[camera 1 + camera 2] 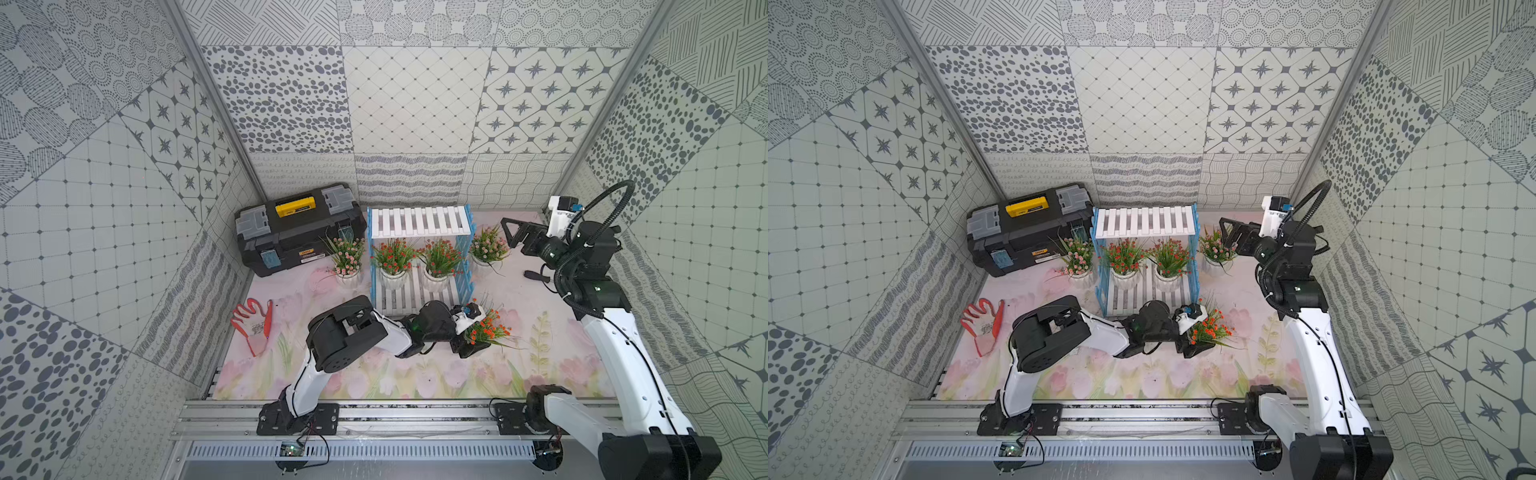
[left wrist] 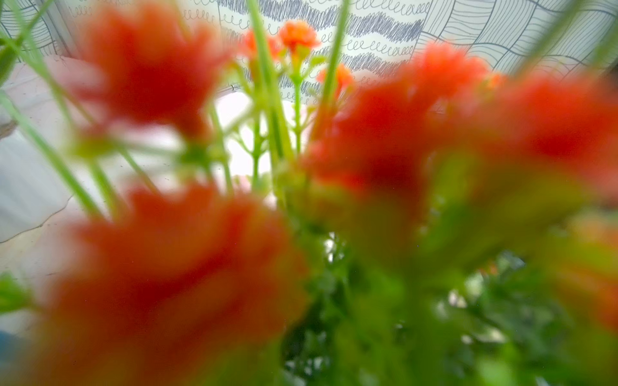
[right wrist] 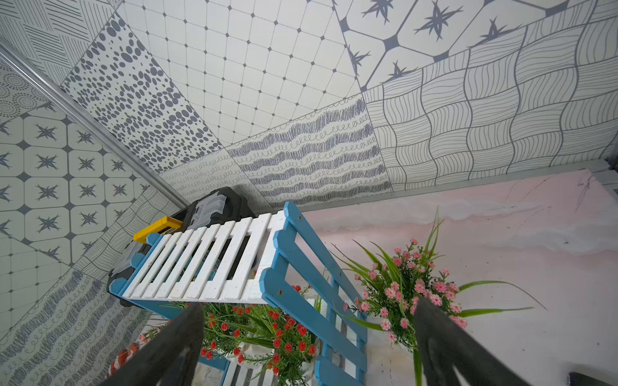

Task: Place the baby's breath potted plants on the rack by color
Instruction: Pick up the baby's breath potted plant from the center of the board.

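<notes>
Your left tool (image 1: pixel 471 349) was buried in the orange-red baby's breath plant (image 1: pixel 488 328) on the counter (image 1: pixel 415 374); foliage hid the jaws, so I cannot tell their grip. The rack (image 1: pixel 415 222) lay at 11 o'clock from it. Your right tool (image 1: pixel 509 235) hung spread beside the pink plant (image 1: pixel 489 245) at the rack's 3 o'clock.

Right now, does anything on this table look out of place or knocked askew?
Nothing looks spilled or broken. A red-and-white work glove lies on the mat left of the rack, unrelated to the sorting. The orange-flowered plant at the left end effector has its pot hidden, so its tilt is unclear.
</notes>
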`<action>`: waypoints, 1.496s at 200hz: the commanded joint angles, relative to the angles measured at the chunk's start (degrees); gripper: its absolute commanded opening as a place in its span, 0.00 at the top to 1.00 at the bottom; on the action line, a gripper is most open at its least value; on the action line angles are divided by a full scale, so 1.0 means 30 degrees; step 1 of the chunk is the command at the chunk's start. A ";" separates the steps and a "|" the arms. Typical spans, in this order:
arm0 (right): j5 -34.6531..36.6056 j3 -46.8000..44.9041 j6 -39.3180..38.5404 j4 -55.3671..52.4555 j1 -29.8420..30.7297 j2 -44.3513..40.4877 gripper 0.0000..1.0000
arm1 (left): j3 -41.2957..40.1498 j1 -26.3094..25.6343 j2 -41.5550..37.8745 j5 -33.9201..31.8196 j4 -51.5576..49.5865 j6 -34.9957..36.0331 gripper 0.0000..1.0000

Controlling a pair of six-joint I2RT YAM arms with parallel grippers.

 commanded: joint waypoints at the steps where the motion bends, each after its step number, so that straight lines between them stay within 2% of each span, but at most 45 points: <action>1: 0.0321 0.0166 -0.0379 0.0341 -0.0078 -0.0669 0.02 | -0.0591 0.0070 -0.1194 -0.0915 0.0972 0.0143 0.25; 119: 0.0484 0.0036 -0.0469 0.0457 -0.0078 -0.0631 0.02 | -0.1834 0.0179 -0.3005 -0.2428 0.0180 0.0392 0.28; 166: 0.0484 -0.0014 -0.0368 0.0545 -0.0078 -0.0629 0.02 | -0.2673 0.0297 -0.4829 -0.3597 -0.1140 0.0855 0.28; 245: 0.0632 -0.0034 -0.0325 0.0518 -0.0078 -0.0708 0.02 | -0.4309 0.1192 -0.8531 -0.6800 -0.3863 0.1083 0.26; 299: 0.0629 -0.0003 -0.0210 0.0634 -0.0078 -0.0683 0.02 | -0.4821 0.1823 -0.9947 -0.9423 -0.5284 0.1086 0.27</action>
